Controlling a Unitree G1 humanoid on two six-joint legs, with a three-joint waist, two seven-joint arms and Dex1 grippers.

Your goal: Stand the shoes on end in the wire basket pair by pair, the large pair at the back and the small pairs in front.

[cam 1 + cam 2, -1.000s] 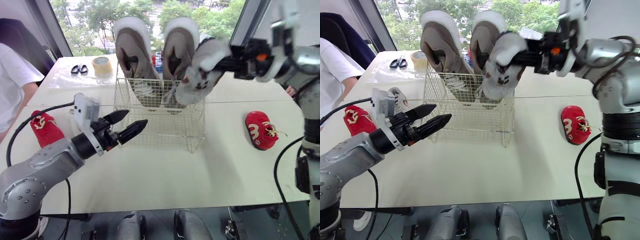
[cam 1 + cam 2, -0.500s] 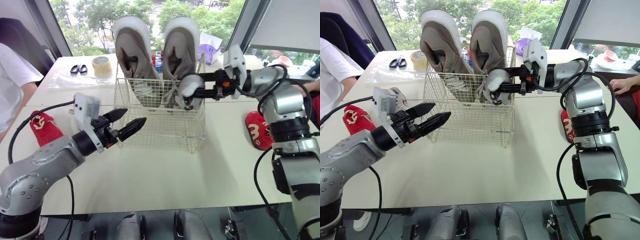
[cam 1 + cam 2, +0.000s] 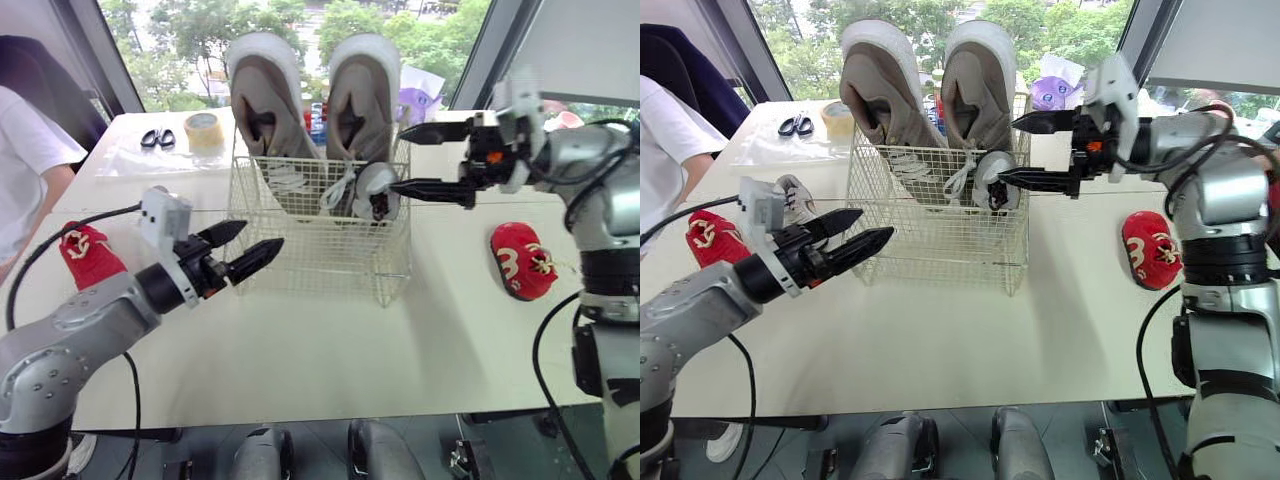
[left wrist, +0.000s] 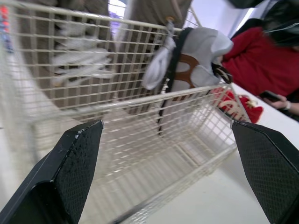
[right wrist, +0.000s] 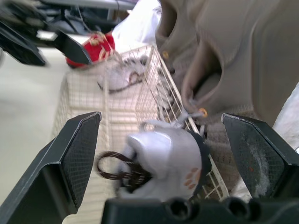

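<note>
While the right gripper (image 3: 397, 158) hangs at the right rim of the wire basket (image 3: 300, 270) with its fingers wide apart and nothing between them, the small grey shoe (image 3: 377, 190) stands on end in the basket's front right corner, before the large pair (image 3: 262, 100) at the basket's back. I judge the lower finger the danger: its tip sits right by the shoe, touching or not I cannot tell, and a careless pull away could catch a lace and topple it. My left gripper (image 3: 262, 234), likewise spread and empty, waits at the basket's front left, and a hasty reach for the second grey shoe (image 3: 795, 195) lying left of the basket could knock the basket
</note>
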